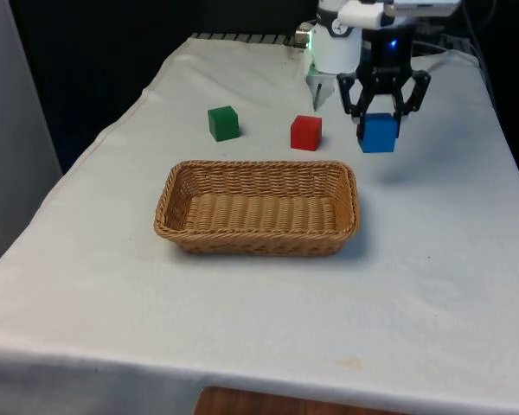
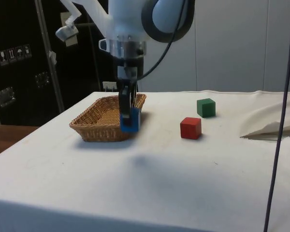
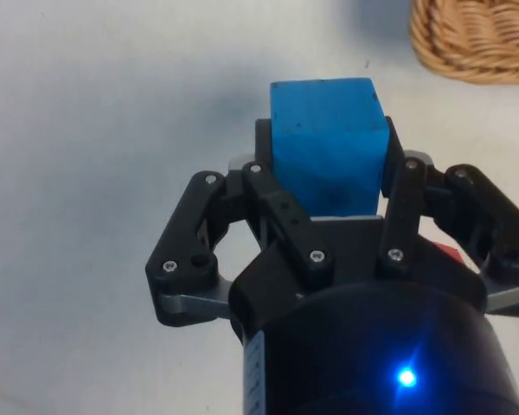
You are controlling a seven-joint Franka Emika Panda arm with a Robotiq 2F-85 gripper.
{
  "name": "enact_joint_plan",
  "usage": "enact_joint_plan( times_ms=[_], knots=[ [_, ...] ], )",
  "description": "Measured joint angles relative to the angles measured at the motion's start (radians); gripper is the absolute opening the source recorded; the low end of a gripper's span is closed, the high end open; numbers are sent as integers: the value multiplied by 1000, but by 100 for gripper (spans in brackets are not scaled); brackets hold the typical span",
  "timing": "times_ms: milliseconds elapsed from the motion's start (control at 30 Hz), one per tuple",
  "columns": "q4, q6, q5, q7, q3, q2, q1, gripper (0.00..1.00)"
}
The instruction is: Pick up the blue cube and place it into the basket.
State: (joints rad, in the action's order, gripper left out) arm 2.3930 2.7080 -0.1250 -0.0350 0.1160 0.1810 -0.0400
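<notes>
The blue cube (image 1: 379, 134), a plain solid block, is hanging above the tabletop (image 1: 432, 259), clear of the wicker basket (image 1: 258, 208). The jaws are clamping it, pressing on two opposite faces.

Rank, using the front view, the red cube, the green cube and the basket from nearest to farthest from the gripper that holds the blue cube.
Measured from the gripper, shut on the blue cube:
1. Basket, nearer the camera; its closest rim corner lies a little closer than the red cube.
2. Red cube, just toward the front view's left of the gripper.
3. Green cube, farthest toward the front view's left.
</notes>
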Motion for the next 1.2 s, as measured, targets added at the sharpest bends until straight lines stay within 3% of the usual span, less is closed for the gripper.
enact_joint_plan(
  times_ms=[267, 667, 1200],
  knots=[
    [-11, -39, 0, 8, -6, -40, 0, 0],
    [-80, -102, -4, 41, -33, -45, 2, 0],
    [-206, -158, -4, 86, -75, 3, 9, 0]
  ],
)
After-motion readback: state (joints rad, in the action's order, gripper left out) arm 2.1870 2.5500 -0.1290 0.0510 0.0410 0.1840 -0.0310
